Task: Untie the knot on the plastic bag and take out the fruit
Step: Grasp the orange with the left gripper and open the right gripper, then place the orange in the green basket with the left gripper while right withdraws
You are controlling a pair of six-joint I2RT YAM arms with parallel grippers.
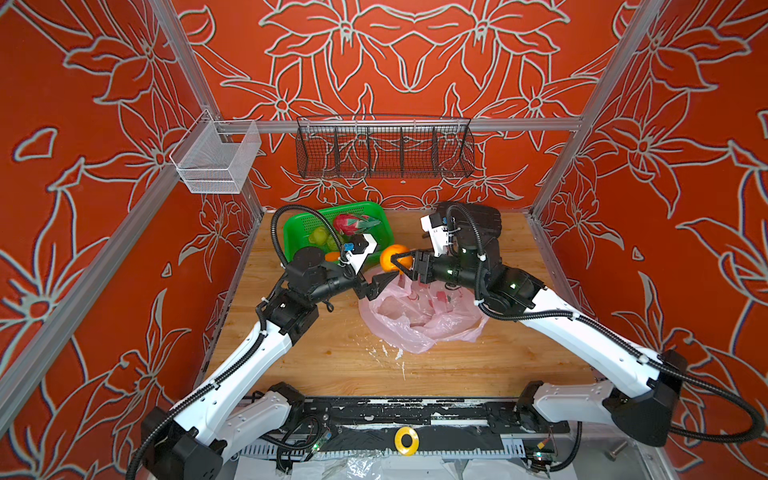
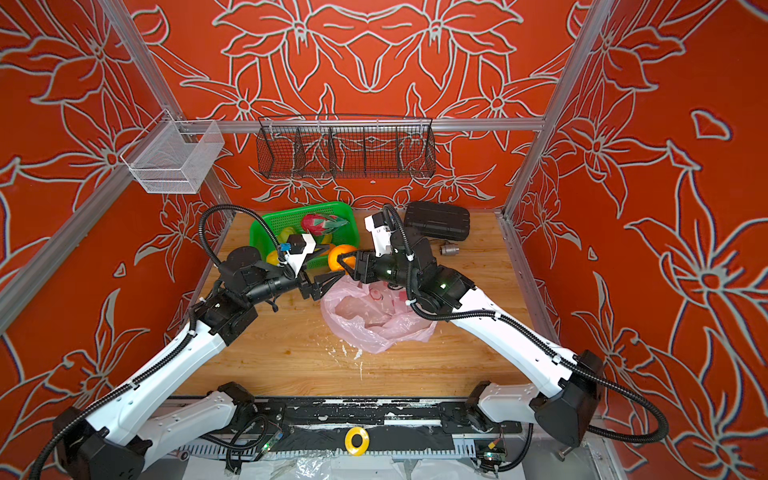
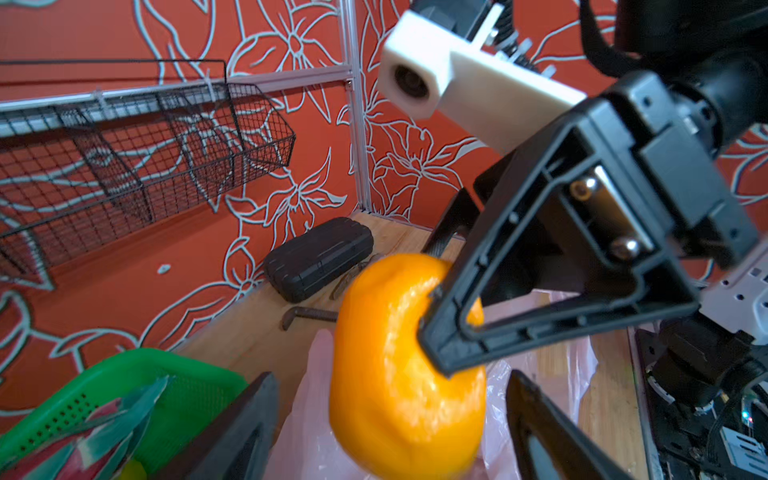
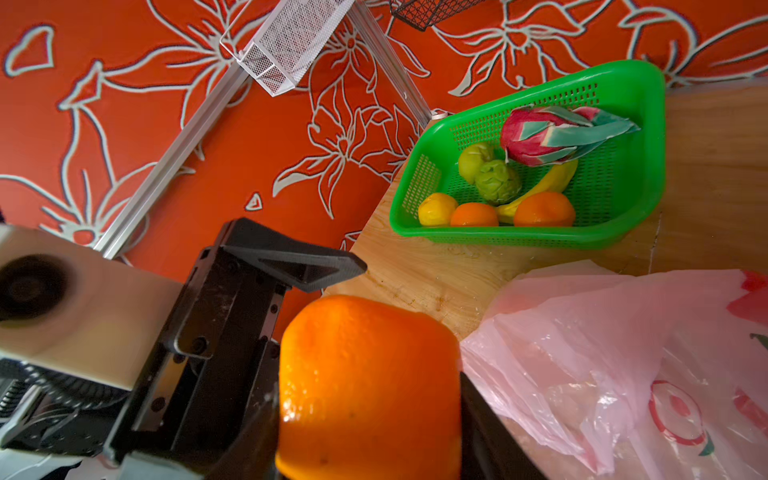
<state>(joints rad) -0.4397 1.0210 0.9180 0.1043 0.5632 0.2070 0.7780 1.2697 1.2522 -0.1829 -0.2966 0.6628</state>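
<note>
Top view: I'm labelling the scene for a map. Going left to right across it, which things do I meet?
First the white mesh basket → green basket → orange → black case.

Left wrist view: orange [image 3: 390, 407] is soft-focused, one side covered by the right gripper [image 3: 430, 301]. Left gripper [image 3: 390, 376] fingers [image 3: 245, 428] run off the frame edge, and the dragon fruit [image 3: 104, 432] is cropped at a corner. Right wrist view: plastic bag [image 4: 602, 374] is cut by two edges. Both top views: the near rim of the green basket [image 1: 332, 206] is behind the left arm [image 1: 316, 270]. In a top view the black case [image 1: 486, 218] is mostly behind the right arm [image 1: 469, 249]. The knot is not distinguishable. Small metal item [image 2: 449, 249] is too small to identify.
</note>
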